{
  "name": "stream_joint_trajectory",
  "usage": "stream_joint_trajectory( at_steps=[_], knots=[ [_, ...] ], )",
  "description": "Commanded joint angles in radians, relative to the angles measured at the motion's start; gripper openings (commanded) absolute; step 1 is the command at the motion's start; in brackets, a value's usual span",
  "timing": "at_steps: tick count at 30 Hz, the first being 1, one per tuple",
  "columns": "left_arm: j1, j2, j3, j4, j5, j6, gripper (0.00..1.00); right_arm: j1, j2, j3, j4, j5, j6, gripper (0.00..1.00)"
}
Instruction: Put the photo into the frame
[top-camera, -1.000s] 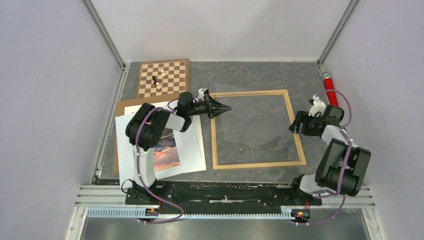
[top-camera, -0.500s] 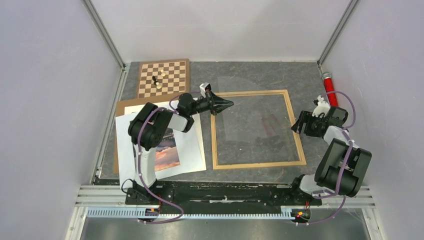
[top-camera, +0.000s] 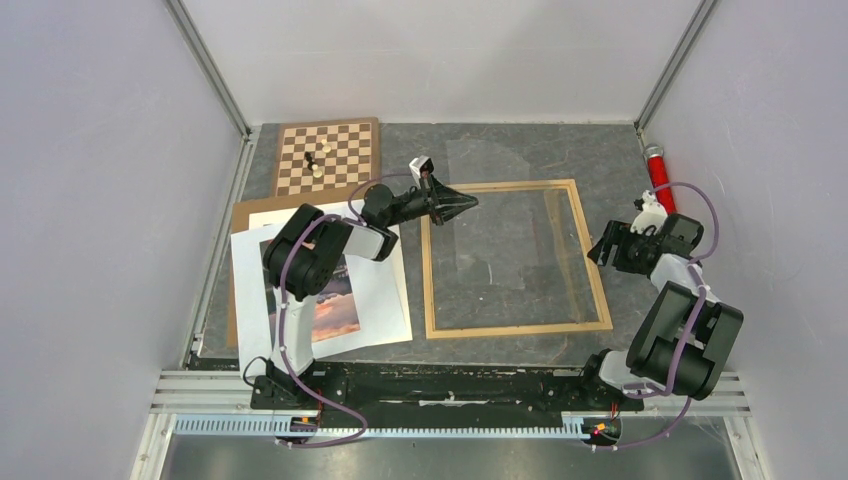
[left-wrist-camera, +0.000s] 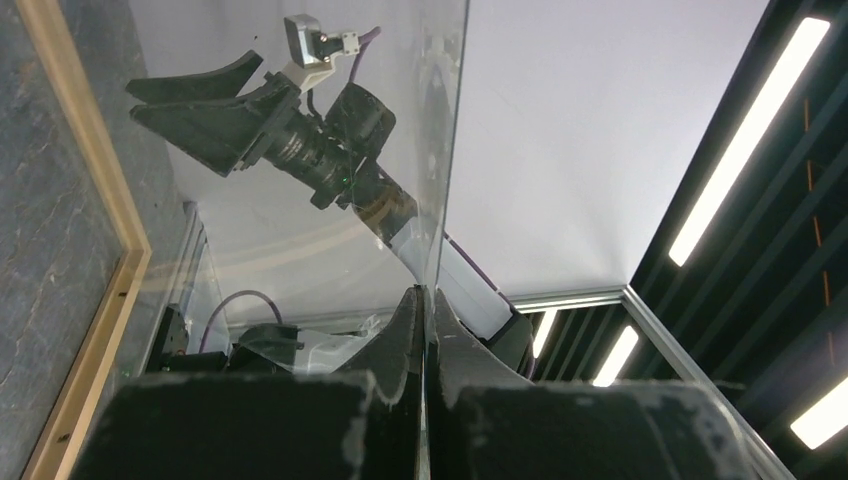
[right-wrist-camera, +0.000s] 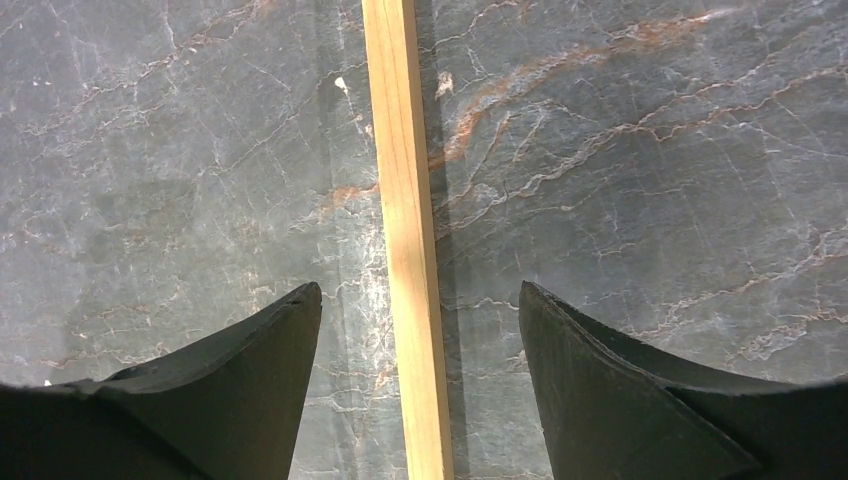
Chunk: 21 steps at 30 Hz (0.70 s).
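Observation:
The light wooden frame (top-camera: 510, 329) lies flat on the dark table; its right rail (right-wrist-camera: 405, 200) runs between my right gripper's fingers. The photo (top-camera: 335, 300), a sunset print, lies on white sheets left of the frame, partly hidden by my left arm. My left gripper (top-camera: 470, 205) is shut on the edge of a clear pane (top-camera: 510, 250), which is tilted up over the frame. In the left wrist view the fingertips (left-wrist-camera: 425, 292) pinch the pane (left-wrist-camera: 300, 240), which mirrors the gripper, and the frame (left-wrist-camera: 95, 200) lies below. My right gripper (top-camera: 600, 250) hangs open over the rail, holding nothing (right-wrist-camera: 418, 290).
A chessboard (top-camera: 327, 155) with a few pieces (top-camera: 315, 162) sits at the back left. A brown backing board (top-camera: 245, 215) and white sheets (top-camera: 385, 290) lie under the photo. A red cylinder (top-camera: 660, 175) lies by the right wall. Walls close in on both sides.
My left gripper has risen and moved right, tilting the clear pane up out of the frame. My right gripper has drawn slightly to the right, staying open.

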Motion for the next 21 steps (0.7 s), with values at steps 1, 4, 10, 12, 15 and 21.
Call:
stream_joint_trajectory(
  at_steps=[1, 4, 10, 12, 15, 21],
  knots=[
    [-0.006, -0.011, 0.063, 0.108, -0.021, -0.053, 0.02, -0.012, -0.032, -0.005, 0.038, -0.019, 0.001, 0.75],
    [-0.01, -0.011, 0.089, 0.108, -0.021, -0.059, 0.02, -0.014, -0.035, -0.005, 0.039, -0.02, 0.002, 0.75],
    [-0.016, -0.006, 0.149, 0.1, -0.023, -0.067, 0.02, -0.014, -0.016, -0.006, 0.043, -0.02, 0.004, 0.75],
    [-0.02, -0.004, 0.17, 0.092, -0.029, -0.067, 0.02, -0.014, -0.02, -0.009, 0.049, -0.021, 0.006, 0.75],
    [-0.031, 0.003, 0.208, 0.077, -0.034, -0.067, 0.02, -0.015, -0.027, -0.013, 0.055, -0.019, 0.008, 0.75],
    [-0.059, 0.023, 0.28, 0.059, -0.05, -0.07, 0.02, -0.02, -0.061, -0.026, 0.069, 0.051, 0.025, 0.75]
  ],
)
